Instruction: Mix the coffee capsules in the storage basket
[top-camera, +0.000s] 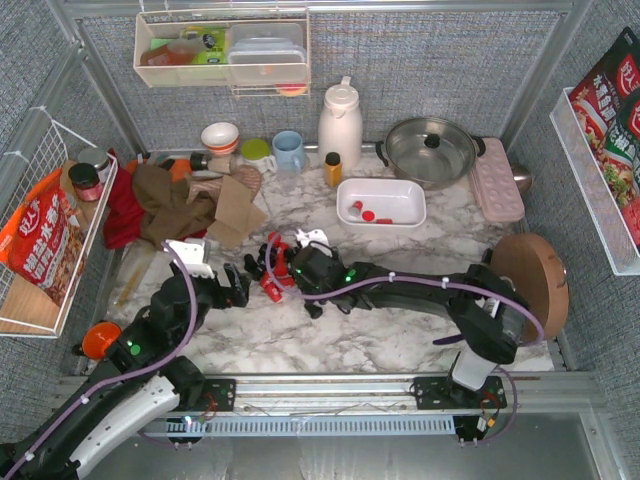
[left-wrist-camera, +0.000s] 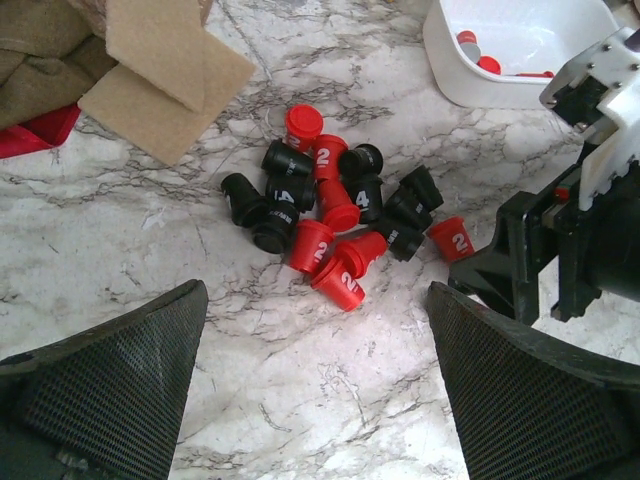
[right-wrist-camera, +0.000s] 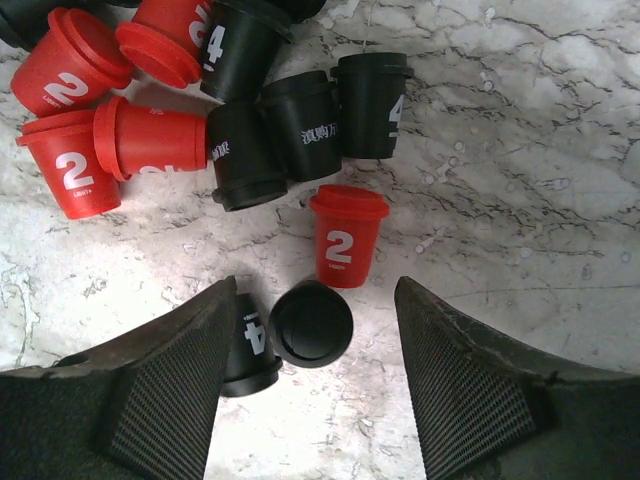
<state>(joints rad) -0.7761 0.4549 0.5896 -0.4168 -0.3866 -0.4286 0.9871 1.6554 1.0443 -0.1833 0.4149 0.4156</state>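
While the right jaws stand spread above the bench (right-wrist-camera: 560, 200), one black capsule (right-wrist-camera: 310, 323) lies between them, end-on to the wrist camera. Bare bench shows along one side of it, so nothing is pinched. A second black capsule (right-wrist-camera: 252, 345), marked 4, lies touching or just beside the first and is partly hidden under one of the jaws. The left jaws are spread as wide as they go and are empty. They hang over bare bench on the left side of the heap.

Most of the coffee capsules (left-wrist-camera: 330, 220) lie loose on the bench in one tangled heap of red and black, nearly all tipped on their sides. The storage basket (top-camera: 390, 222) stands farther back and to the right, apart from the heap. It holds only a few red capsules (top-camera: 362, 212), and I see no black one in it.

Finding: the task is at an early stage. In my judgement the bulk of the heap has yet to be carried across, and no mixing of colours inside the basket has begun.

Only the top view shows the whole basket and its separation from the heap, though the arms cover much of the heap there. The left wrist view shows the full heap and the basket's near corner. The right wrist view shows no basket, but it alone shows the capsule lying between the jaws.
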